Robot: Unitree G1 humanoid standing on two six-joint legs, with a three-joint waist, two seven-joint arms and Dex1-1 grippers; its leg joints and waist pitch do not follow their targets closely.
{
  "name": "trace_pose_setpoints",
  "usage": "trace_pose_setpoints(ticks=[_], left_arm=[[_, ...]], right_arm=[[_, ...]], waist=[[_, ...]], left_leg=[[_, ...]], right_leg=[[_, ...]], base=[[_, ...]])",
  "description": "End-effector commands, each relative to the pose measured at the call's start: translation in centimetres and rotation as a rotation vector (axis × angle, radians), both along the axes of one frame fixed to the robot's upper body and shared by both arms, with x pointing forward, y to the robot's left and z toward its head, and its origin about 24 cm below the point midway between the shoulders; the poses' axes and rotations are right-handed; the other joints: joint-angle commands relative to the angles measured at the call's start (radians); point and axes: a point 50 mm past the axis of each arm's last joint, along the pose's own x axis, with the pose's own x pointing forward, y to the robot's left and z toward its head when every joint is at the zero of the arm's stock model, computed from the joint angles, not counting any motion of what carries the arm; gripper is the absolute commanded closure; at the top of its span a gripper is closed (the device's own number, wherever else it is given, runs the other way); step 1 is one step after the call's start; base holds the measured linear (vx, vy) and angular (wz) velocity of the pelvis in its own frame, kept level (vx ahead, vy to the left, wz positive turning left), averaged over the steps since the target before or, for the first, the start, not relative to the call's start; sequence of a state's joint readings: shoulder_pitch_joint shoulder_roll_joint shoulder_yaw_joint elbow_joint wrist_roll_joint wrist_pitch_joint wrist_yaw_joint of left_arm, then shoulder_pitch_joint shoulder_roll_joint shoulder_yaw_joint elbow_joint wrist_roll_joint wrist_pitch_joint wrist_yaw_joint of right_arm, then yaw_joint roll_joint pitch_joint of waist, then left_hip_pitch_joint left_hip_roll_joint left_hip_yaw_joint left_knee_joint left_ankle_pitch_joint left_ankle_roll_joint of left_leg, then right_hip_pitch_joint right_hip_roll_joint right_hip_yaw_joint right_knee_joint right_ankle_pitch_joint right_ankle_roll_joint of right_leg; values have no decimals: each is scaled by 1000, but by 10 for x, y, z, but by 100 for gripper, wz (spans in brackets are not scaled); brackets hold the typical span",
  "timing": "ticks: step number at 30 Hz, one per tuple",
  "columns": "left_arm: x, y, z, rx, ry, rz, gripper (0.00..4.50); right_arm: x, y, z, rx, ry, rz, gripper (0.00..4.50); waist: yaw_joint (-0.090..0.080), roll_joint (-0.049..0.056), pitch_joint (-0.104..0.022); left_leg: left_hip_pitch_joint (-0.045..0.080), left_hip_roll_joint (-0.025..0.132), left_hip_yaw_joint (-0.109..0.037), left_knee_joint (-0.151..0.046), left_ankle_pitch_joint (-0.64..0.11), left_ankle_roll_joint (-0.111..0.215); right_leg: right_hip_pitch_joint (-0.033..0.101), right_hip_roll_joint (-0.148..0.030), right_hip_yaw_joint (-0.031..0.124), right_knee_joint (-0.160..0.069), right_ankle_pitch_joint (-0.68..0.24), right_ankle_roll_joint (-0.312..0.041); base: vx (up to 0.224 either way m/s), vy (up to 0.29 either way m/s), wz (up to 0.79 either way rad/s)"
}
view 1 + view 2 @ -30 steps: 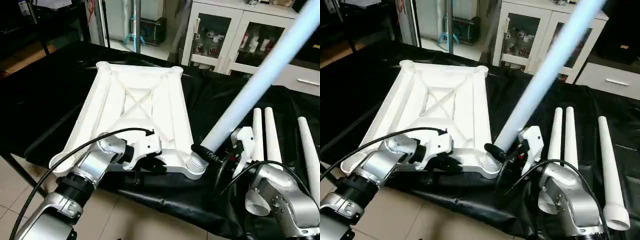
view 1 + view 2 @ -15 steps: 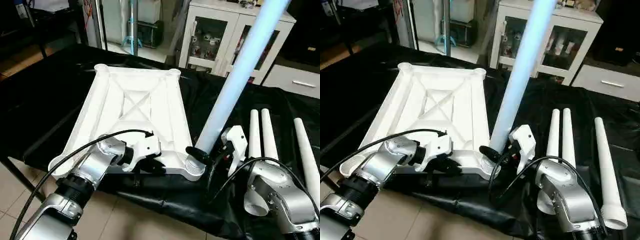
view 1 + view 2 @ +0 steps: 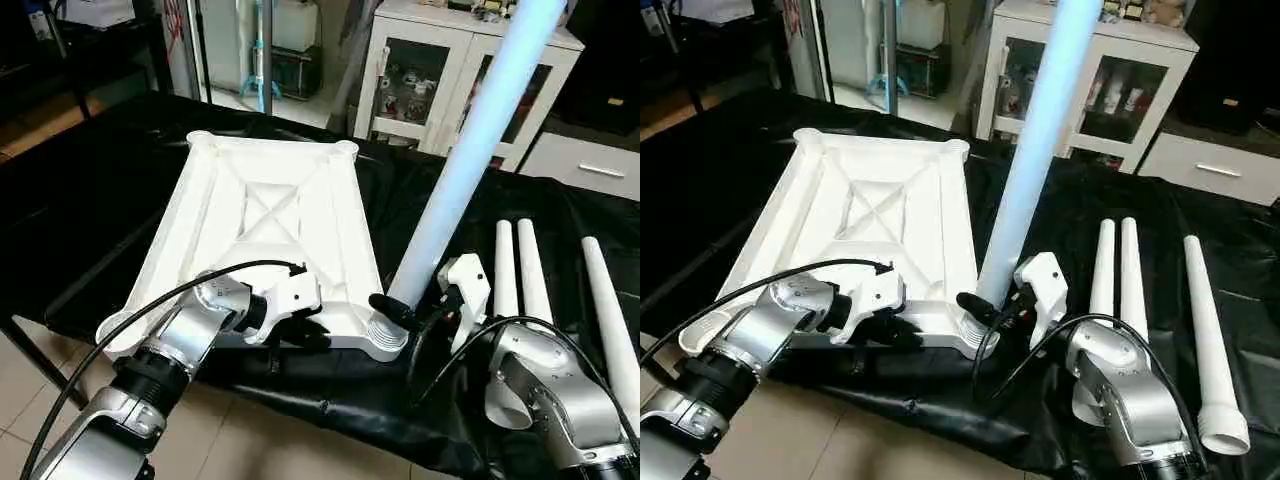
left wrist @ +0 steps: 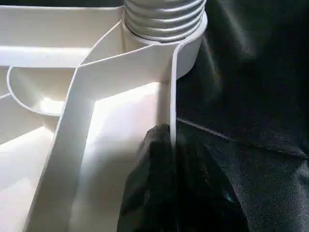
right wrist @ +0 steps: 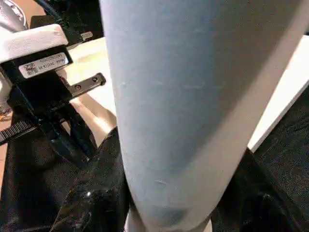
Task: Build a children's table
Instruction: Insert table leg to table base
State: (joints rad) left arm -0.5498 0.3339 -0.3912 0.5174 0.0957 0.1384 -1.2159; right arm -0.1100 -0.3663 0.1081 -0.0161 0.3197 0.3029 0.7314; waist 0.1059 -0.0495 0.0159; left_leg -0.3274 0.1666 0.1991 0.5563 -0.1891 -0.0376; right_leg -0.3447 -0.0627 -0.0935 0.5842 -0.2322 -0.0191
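Your table top (image 3: 270, 235) lies upside down in the centre-left of the head view, ribs up, on the black-covered bench (image 3: 90, 190), with one edge running along the bench's near side. At its lower right corner sits a round threaded socket (image 3: 385, 335), and a long white leg (image 3: 470, 140) rises out of it, leaning up toward the upper right of the frame.

Your right end effector (image 3: 412, 312) is closed around the base of that leg just above the socket; in the right wrist view a black finger (image 5: 91, 193) presses against the tube on one side, and the other finger shows dark on the far side of it. Your left end effector (image 3: 300, 335) is at the near edge of the top, left of the socket. The left wrist view shows its fingers (image 4: 154, 188) pinched together on the thin rim wall of the top, one inside the wall and one outside on the black cover.

Three spare legs (image 3: 1120, 270) lie on the bench at the right of the frame: two side by side and touching, the third a little apart, further right. Behind the bench, at the upper right, stands a white cabinet (image 3: 440, 70) with glass doors.
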Motion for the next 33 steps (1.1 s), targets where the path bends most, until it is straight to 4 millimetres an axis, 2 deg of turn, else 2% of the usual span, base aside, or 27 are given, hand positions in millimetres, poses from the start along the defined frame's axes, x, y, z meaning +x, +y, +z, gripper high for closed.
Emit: trace_pose_setpoints(ticks=[1, 6, 8, 10, 14, 17, 20, 22, 24, 26, 28, 30, 33], left_arm=[[-9, 0, -16, -1, 70, 3, 450], [-9, 0, -15, 0, 68, 4, 450], [-9, 0, -15, -2, 67, 4, 450], [-9, -1, -15, -3, 66, 5, 450], [-9, 0, -16, -4, 64, 10, 450], [-9, 0, -16, -3, 65, 11, 450], [-9, 1, -16, 0, 65, 10, 450], [-9, 1, -16, 2, 64, 8, 450], [-9, 1, -16, 11, 59, 3, 450], [-9, 1, -16, 14, 57, 1, 450], [-8, 1, -15, 16, 55, -1, 450], [-8, 0, -15, 17, 52, -3, 450], [-8, 0, -15, 18, 51, -4, 450]], right_arm=[[-18, -19, -52, -135, 250, -80, 265], [-20, -21, -57, -170, 270, -78, 265], [-19, -22, -57, -159, 272, -98, 265], [-17, -23, -57, -134, 271, -122, 265], [-9, -27, -48, -9, 254, -202, 265], [-5, -29, -41, 53, 251, -218, 265], [-3, -33, -35, 74, 249, -209, 265], [-2, -36, -31, 80, 249, -195, 265], [1, -37, -23, 107, 254, -166, 265], [2, -38, -20, 113, 255, -153, 265], [2, -39, -19, 59, 261, -102, 265], [1, -39, -20, -17, 269, -53, 265], [0, -38, -22, -64, 274, -12, 265]], waist=[[-7, 1, -3], [-9, 2, -3], [-10, -1, -2], [-10, 1, 1], [-15, 0, 3], [-19, 1, 3], [-19, -1, 4], [-20, -3, 0], [-17, -3, 1], [-15, -5, -1], [-10, -4, -1], [-5, -8, -3], [-1, -9, -4]], left_leg=[[12, 96, -64, -86, -438, -35], [13, 96, -63, -89, -444, -37], [16, 96, -62, -88, -452, -36], [16, 95, -63, -87, -461, -35], [19, 95, -71, -89, -509, -43], [21, 95, -74, -91, -544, -51], [20, 92, -73, -91, -544, -48], [16, 93, -73, -92, -522, -45], [19, 94, -66, -91, -500, -36], [14, 93, -64, -90, -471, -28], [14, 94, -60, -87, -438, -21], [9, 94, -55, -86, -384, -10], [7, 94, -52, -85, -345, -3]], right_leg=[[-13, -134, 78, -115, -533, -54], [-14, -133, 78, -116, -515, -58], [-17, -135, 79, -118, -529, -57], [-19, -136, 79, -123, -562, -52], [-21, -139, 74, -130, -627, -33], [-23, -136, 73, -131, -628, -31], [-26, -138, 73, -131, -628, -31], [-22, -139, 74, -126, -600, -34], [-28, -139, 78, -124, -563, -48], [-22, -140, 79, -121, -545, -55], [-23, -141, 80, -120, -518, -62], [-17, -139, 80, -113, -469, -72], [-13, -138, 80, -108, -427, -83]], base=[[0, 0, 0], [0, 0, 0], [0, 0, 0], [0, 0, 0], [0, 0, 0], [0, 0, 0], [0, 0, 0], [0, 0, 0], [0, 0, 0], [0, 0, 0], [0, 0, 0], [0, 0, 0], [0, 0, 0]])
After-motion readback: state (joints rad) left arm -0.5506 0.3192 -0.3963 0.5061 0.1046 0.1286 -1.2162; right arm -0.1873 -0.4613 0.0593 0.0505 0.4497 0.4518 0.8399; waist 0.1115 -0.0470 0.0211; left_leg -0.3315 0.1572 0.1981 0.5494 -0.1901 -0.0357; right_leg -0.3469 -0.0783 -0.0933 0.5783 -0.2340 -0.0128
